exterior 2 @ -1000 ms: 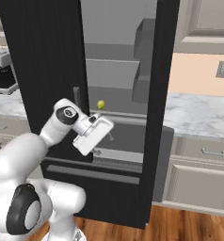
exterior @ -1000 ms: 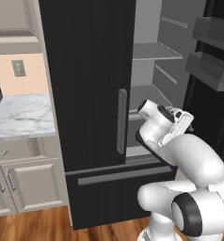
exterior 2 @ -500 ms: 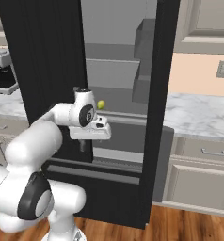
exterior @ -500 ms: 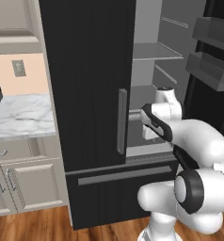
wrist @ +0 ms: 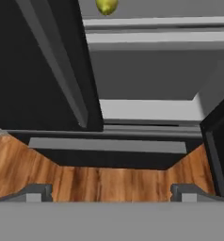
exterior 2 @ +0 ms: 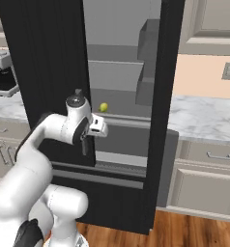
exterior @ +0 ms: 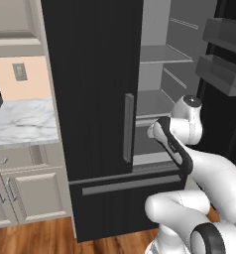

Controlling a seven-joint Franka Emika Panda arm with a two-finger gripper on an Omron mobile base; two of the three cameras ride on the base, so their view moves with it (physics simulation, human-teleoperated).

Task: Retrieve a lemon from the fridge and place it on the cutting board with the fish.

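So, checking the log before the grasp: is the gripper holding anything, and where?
Nothing is held: the gripper is open, and the small yellow-green lemon sits untouched on the fridge shelf.

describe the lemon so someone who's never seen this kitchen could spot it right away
Find the tall black fridge with its right door swung open. Inside, on the grey shelf just above the bottom drawer, sits the lemon, near the closed left door. It is a small yellow-green roundish fruit, the only coloured thing among grey shelves.
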